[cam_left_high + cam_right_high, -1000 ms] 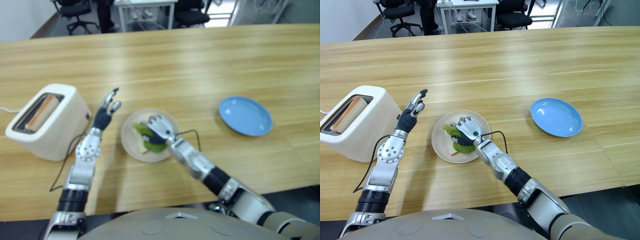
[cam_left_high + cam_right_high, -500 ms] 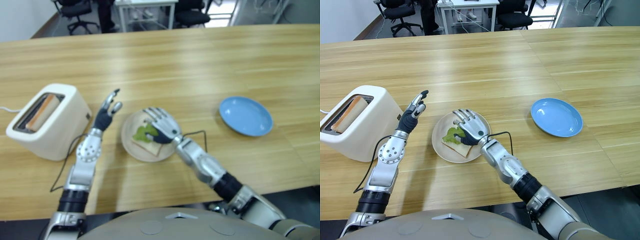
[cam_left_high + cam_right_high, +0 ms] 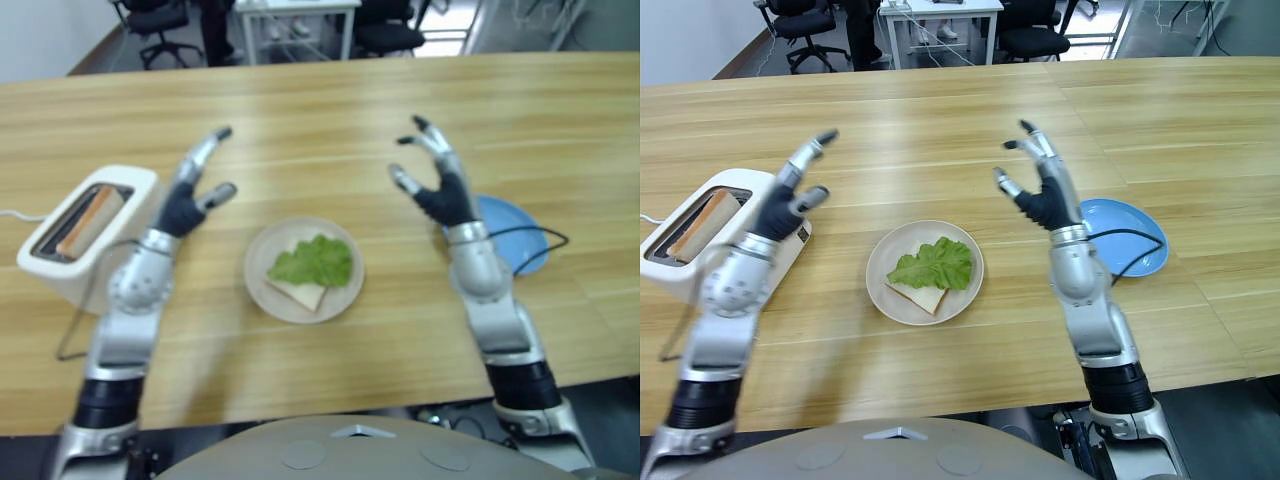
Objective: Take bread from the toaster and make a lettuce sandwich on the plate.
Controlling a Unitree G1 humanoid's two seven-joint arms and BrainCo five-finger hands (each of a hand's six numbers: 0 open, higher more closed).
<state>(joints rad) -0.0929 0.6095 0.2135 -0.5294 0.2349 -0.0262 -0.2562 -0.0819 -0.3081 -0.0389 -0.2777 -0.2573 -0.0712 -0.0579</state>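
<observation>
Right eye view, from my seat at the controls: the right hand [image 3: 1040,192] is up above the tabletop [image 3: 940,130], fingers spread wide and gripping nothing, palm turned in toward the middle. It sits at about 1 o'clock from the tan plate [image 3: 883,296] and well apart from it. A black cable [image 3: 1140,250] loops out from the wrist below it and lies across the blue plate [image 3: 1137,222], which is on the tabletop at 3 o'clock from the tan plate, partly behind my right forearm.

The left hand [image 3: 790,200] is open in the same way, fingers stretched out and holding nothing, at about 10 o'clock from the tan plate. It shows in front of the far right corner of the toaster [image 3: 670,278]. It does not touch the casing.

The toaster is a white one at 9 o'clock from the tan plate, near the tabletop's left edge, with a slice of bread [image 3: 695,222] standing in its slot.

On the tan plate, straight ahead of me, a lettuce leaf [image 3: 932,265] lies spread on top of another slice of bread [image 3: 919,297]; only the bread's corner pokes out at the leaf's 7 o'clock side. No top slice covers the lettuce.

Beyond the tabletop at 12 o'clock I see office chairs [image 3: 800,20] and a white desk [image 3: 940,10].
</observation>
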